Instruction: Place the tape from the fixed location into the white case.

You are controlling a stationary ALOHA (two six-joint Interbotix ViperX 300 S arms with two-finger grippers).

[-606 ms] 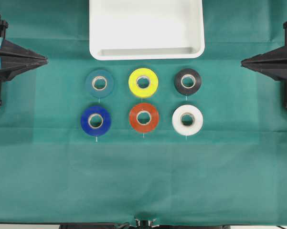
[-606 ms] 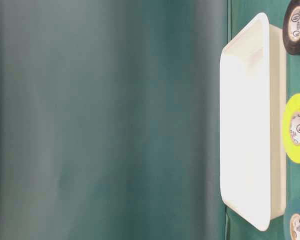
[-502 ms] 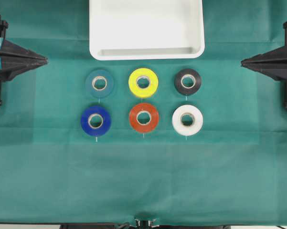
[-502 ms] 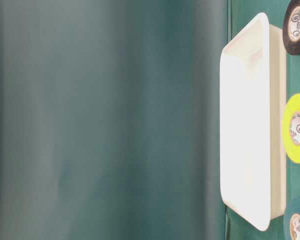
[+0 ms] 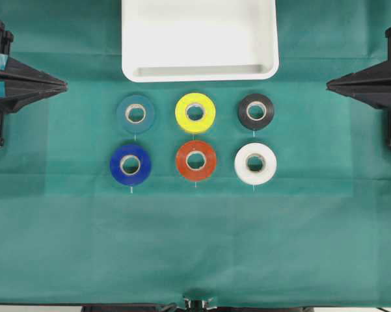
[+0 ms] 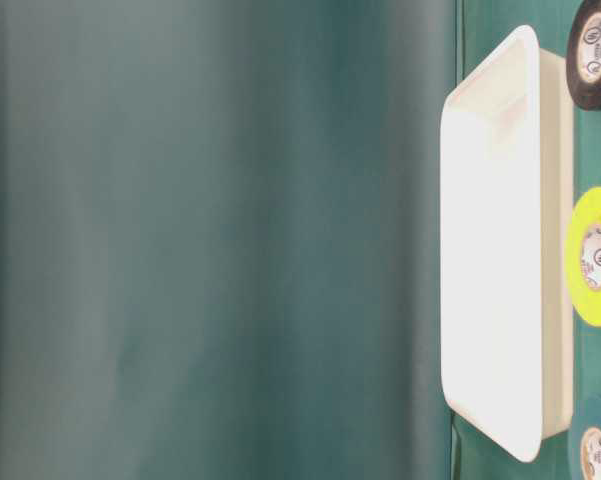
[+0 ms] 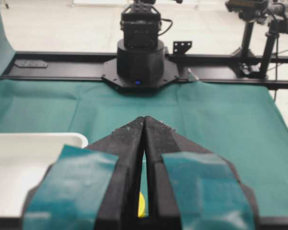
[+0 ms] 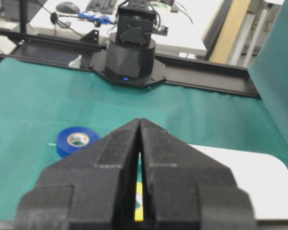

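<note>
Nothing much has shifted since the earlier overhead picture: rolls and tray lie as before, and both arms sit at the table's sides, their tips perhaps a hair further inward.

Left gripper [image 5: 64, 84] at the left edge, fingers pressed together on nothing. Right gripper [image 5: 329, 83] at the right edge, likewise closed and empty; both wrist views show the fingers meeting at the tips.

The tape [image 5: 255, 163] lies flat on the green cloth [image 5: 195, 247], right end of the near row, well apart from either gripper. The white case [image 5: 200, 70] sits at the far middle, nothing in it.

Pick not begun, by my reckoning.

Risks:
- Black roll [image 5: 256, 111] lies just beyond the tape, directly between it and the case; a low carry could knock it.
- Orange roll [image 5: 196, 160] sits near on the tape's left; widely spread fingers might nudge it.
- Fingers must open before descending, else they press on the roll.

Yellow roll [image 5: 195, 112], teal roll [image 5: 135, 114] and blue roll [image 5: 130, 164] lie further left, out of the way.
</note>
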